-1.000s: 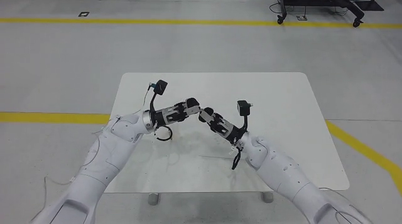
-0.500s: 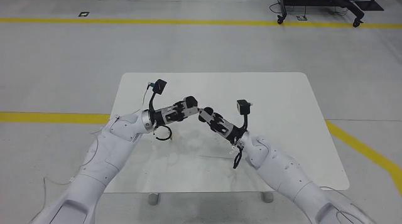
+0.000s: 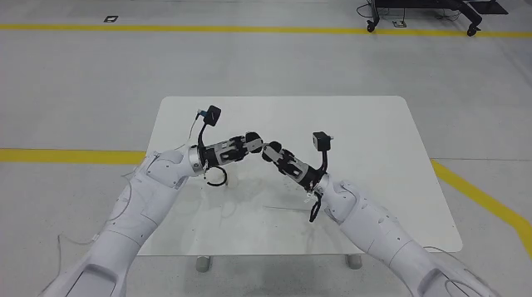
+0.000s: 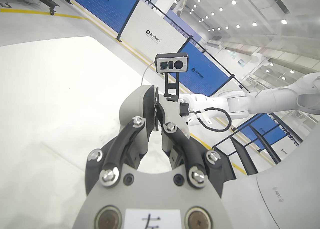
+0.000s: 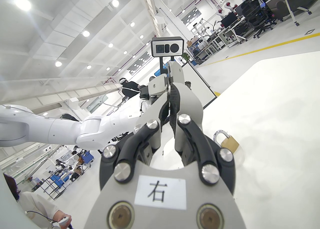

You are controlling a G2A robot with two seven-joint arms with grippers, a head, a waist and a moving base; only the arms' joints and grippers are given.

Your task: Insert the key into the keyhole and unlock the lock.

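Over mid-tabletop point(image 3: 374, 131), my arms angle inward, left gripper point(image 4: 155, 101) and right gripper point(image 5: 170, 84) clenched, tips almost meeting.

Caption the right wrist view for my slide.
Right claw shut over a white table where a brass padlock with silver shackle rests.

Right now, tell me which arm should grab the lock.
Right, probably. The lock lies on the table in view of the right pincer's camera. That pincer is shut, tip near tip with the left pincer, so it must open first.
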